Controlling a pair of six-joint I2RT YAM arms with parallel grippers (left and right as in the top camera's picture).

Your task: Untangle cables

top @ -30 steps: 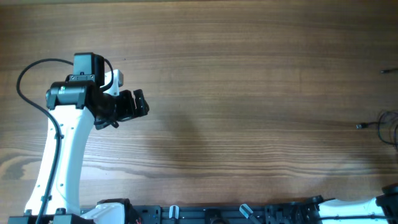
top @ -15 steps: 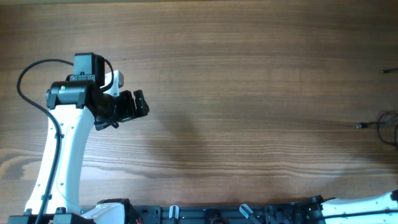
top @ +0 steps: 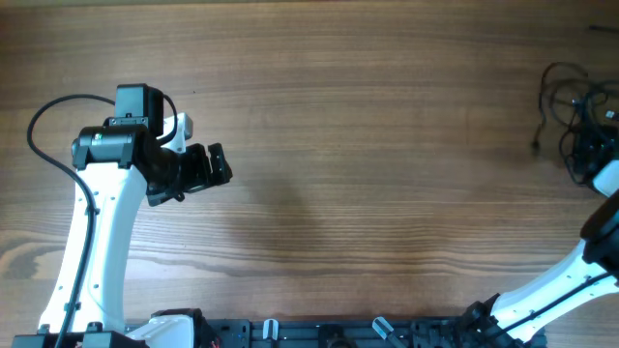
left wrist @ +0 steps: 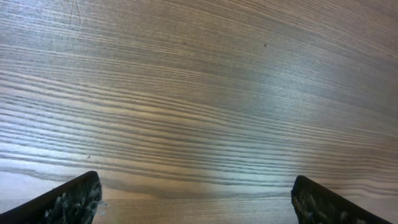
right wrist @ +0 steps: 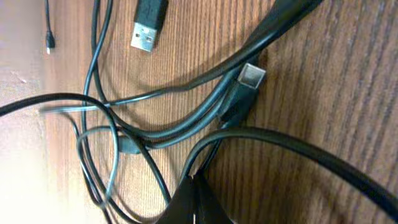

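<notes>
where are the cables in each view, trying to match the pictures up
Overhead: cables at the far right edge, upper part, beside the right gripper.
Left wrist: not in it; only bare table between the open left gripper fingertips.
Right wrist: cables fill the frame, loops and silvery plugs; the shut right gripper pinches one at bottom centre.
Shared landmark: the wood-grain table, in all three.

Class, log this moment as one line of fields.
left tool: open, over table | right tool: shut on cables | cables: tangled, table's right edge
</notes>
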